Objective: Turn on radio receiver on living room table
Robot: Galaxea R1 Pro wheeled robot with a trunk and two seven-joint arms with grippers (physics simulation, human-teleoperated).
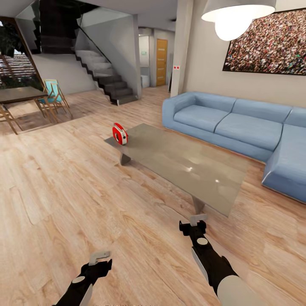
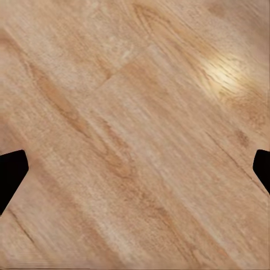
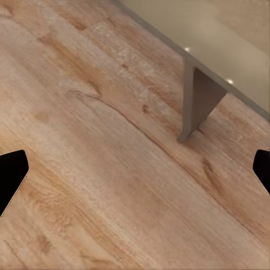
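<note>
The small red radio receiver (image 1: 120, 133) stands upright on the far left corner of the low grey-beige table (image 1: 187, 165), in the living room with its plank floor (image 1: 63, 191). Both arms hang low in front of me, well short of the radio. My left gripper (image 1: 100, 256) is over bare floor, and its dark fingertips (image 2: 11, 171) sit wide apart, open and empty. My right gripper (image 1: 198, 219) hovers just before the table's near corner, also open and empty. The right wrist view catches the table's edge (image 3: 225, 34) and a grey leg (image 3: 199, 98).
A light-blue sectional sofa (image 1: 238, 123) runs behind and to the right of the table, under a framed crowd picture (image 1: 272, 42) and a white hanging lamp (image 1: 236, 17). Far left are a dark dining table (image 1: 19, 94) with chairs (image 1: 53, 97), stairs (image 1: 106, 76) and a door (image 1: 161, 61).
</note>
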